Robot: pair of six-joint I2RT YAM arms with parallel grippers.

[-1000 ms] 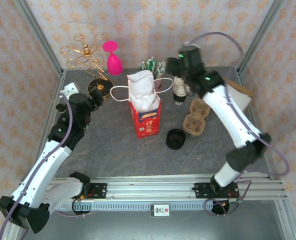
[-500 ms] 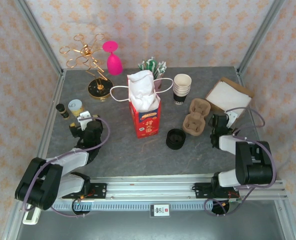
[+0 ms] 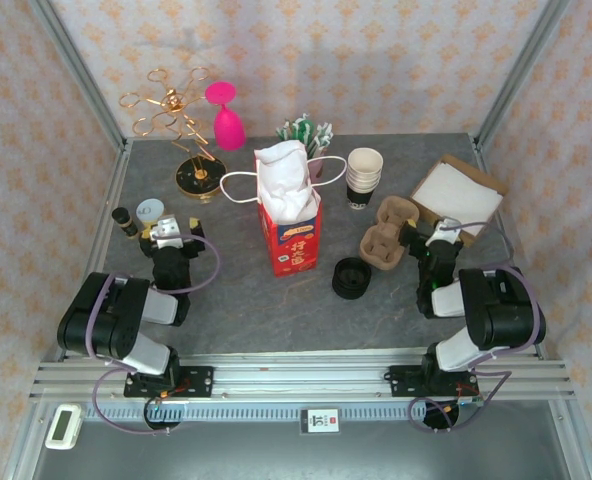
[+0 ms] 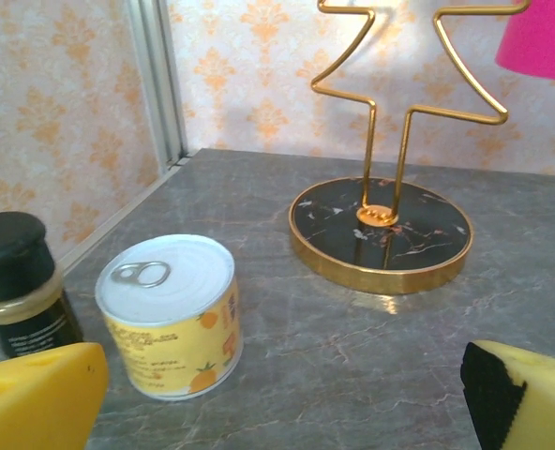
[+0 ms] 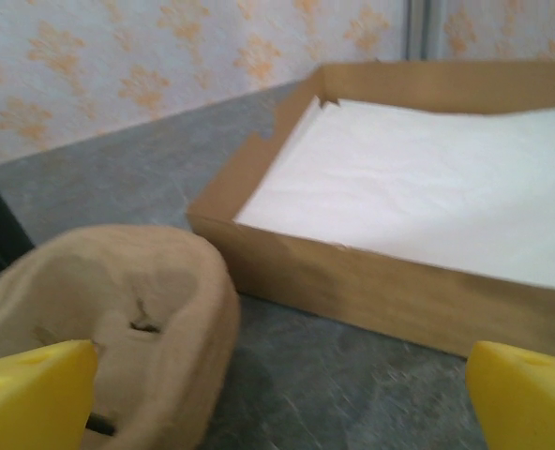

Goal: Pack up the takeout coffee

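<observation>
The takeout coffee is out of view. A red paper bag (image 3: 296, 240) stuffed with white paper stands mid-table. To its right are a stack of lidless cream-rimmed cups (image 3: 364, 176), a pile of black lids (image 3: 351, 278) and a pulp cup carrier (image 3: 388, 236). My left gripper (image 3: 168, 232) hovers low at the left, open and holding nothing (image 4: 282, 412), facing a pineapple can (image 4: 170, 314). At the right my right gripper (image 3: 434, 238) is also open with nothing in it (image 5: 277, 412), between the carrier (image 5: 118, 309) and a cardboard box (image 5: 418, 272).
A gold wire stand (image 3: 181, 120) on its round black base (image 4: 381, 230) and a pink glass (image 3: 226, 115) are at the back left. A dark-capped jar (image 4: 20, 281) sits beside the can by the left wall. The paper-lined box (image 3: 461, 195) lies at the right edge.
Both arms have folded back down toward the near edge; the right one left the cup stack, the left one came away from the stand. Both grippers opened wider.
</observation>
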